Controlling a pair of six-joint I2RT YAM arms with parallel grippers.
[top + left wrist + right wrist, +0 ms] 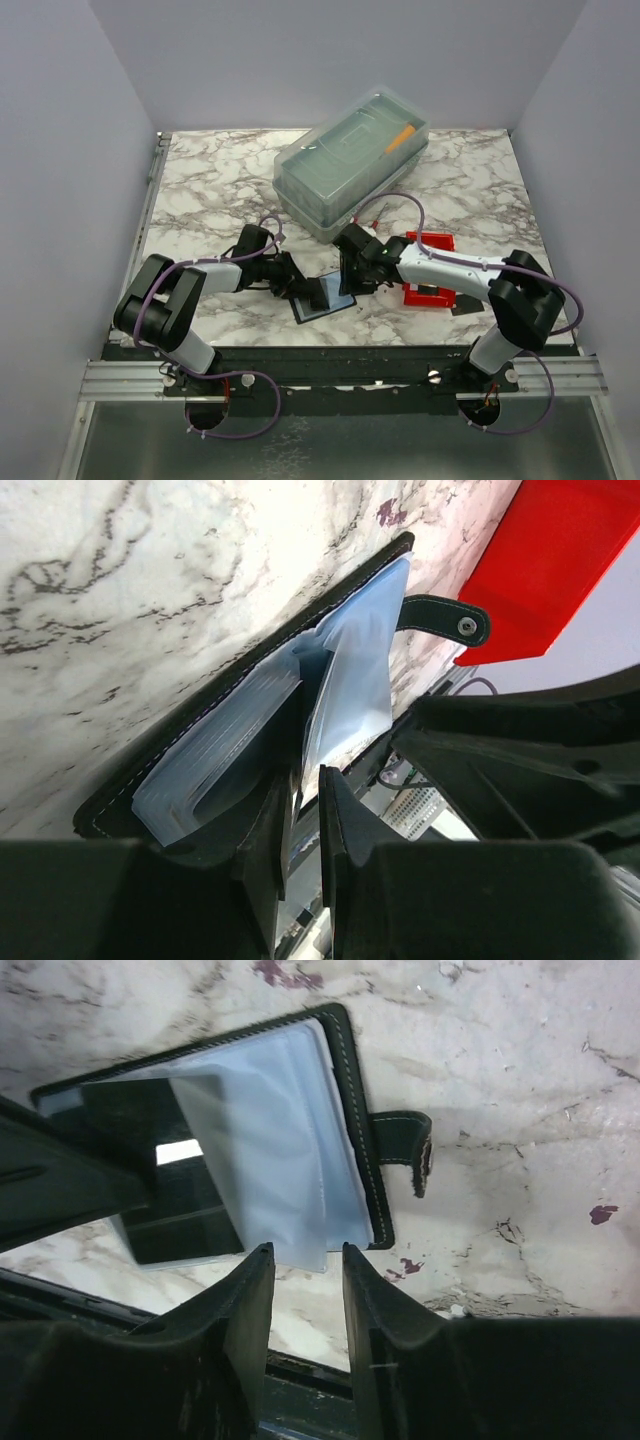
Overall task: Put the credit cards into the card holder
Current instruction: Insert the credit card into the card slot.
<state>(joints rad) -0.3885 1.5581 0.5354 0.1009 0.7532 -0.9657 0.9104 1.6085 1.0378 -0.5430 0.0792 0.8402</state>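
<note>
We see the open card holder (322, 308) lying left to right between both claws, its clear sleeve (270, 1150) just ahead of the nearer right claw (306, 1252), narrowly parted and empty, like the left claw (305, 780).

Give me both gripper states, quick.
Left gripper: narrowly open at a clear sleeve of the card holder; no sure grip.
Right gripper: open, holding nothing.

**Top external:** high above and behind the arm bases, facing down and forward over the whole table (200, 190), from far off.
**Left wrist:** very near and low, looking past the left gripper (308, 780) obliquely along the card holder (120, 800).
**Right wrist:** near, looking past the right gripper (306, 1250) steeply down.

All three views share the card holder (the red bin (560, 570) is common to the top and left wrist views).
</note>
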